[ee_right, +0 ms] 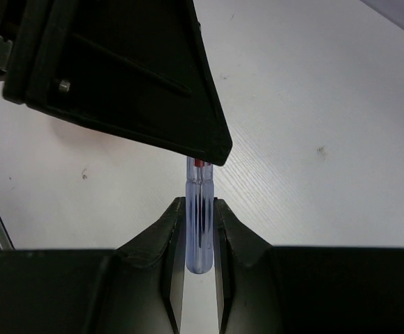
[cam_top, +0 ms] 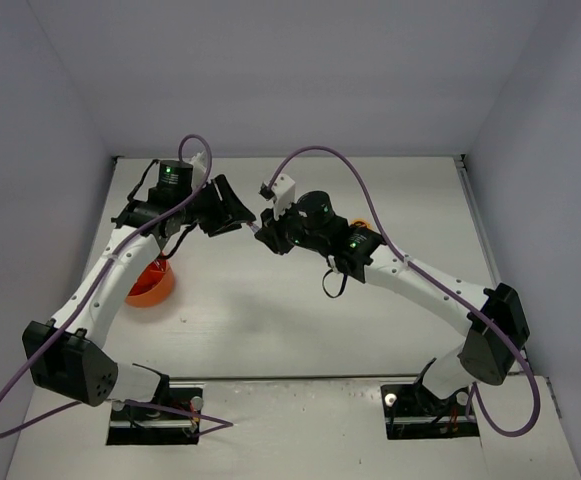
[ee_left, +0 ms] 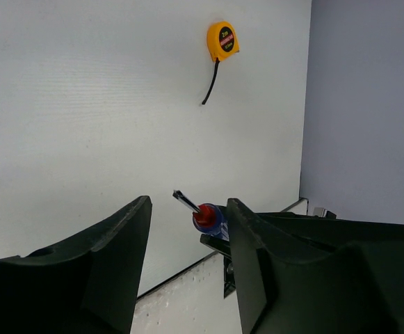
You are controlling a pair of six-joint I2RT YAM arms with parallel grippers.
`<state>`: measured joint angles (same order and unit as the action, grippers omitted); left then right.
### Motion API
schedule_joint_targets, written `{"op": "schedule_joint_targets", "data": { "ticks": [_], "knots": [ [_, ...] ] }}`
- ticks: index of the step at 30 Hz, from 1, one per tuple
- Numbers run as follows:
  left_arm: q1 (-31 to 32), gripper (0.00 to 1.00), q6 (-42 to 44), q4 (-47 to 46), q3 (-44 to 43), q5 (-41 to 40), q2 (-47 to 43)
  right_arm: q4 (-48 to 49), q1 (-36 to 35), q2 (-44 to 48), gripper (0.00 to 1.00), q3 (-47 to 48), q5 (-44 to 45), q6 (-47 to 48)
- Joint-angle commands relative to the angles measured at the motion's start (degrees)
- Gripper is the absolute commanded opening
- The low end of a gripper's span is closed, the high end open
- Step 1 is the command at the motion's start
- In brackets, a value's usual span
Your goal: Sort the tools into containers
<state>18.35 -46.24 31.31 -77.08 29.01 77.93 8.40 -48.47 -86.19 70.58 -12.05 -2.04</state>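
The right gripper [ee_right: 198,203] is clenching a small screwdriver with a translucent blue plastic handle and red collar [ee_left: 208,217], holding it above the white table [cam_top: 270,330]. The left gripper [ee_left: 188,206] is hanging released, its fingers spread either side of the screwdriver's tip. A round orange-red plastic tub [cam_top: 151,284] is sitting beside the left arm. A small yellow tape measure [ee_left: 222,40] is lying well apart.
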Motion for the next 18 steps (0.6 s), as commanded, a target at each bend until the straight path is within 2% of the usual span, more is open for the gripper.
{"op": "schedule_joint_targets", "data": {
  "ticks": [1,8,11,13,15,16,17,18],
  "knots": [
    [0.76,0.39,-1.36,-3.96,-2.33,2.44,-0.37,5.38,-0.4,2.89,0.0,0.12,-0.69,-0.68],
    [1.33,0.26,-2.46,-5.21,-1.48,3.61,-0.15,5.67,-0.4,2.88,0.0,0.07,-0.68,-0.68],
    [1.29,0.1,-2.33,-5.25,-1.37,3.6,-0.23,5.71,-0.4,2.92,0.0,-0.01,-0.69,-0.68],
    [1.33,0.02,-2.2,-5.54,-1.16,3.27,-0.57,5.75,-0.4,2.95,0.01,-0.17,-0.61,-0.76],
    [1.25,0.0,-1.9,-5.73,-0.79,2.93,-0.83,5.74,-0.49,2.96,0.06,-0.09,-0.69,-0.77],
    [1.18,0.0,-1.23,-5.53,-0.72,2.21,-1.13,5.75,-0.42,2.96,0.12,-0.16,-0.62,-0.77],
    [1.16,0.0,-1.05,-5.47,-0.7,2.02,-1.2,5.75,-0.47,2.96,0.19,-0.18,-0.53,-0.77],
    [1.09,0.0,0.11,-4.31,-0.77,0.86,-1.54,5.62,-0.42,2.89,0.35,-0.32,-0.38,-0.84]
  ]
}}
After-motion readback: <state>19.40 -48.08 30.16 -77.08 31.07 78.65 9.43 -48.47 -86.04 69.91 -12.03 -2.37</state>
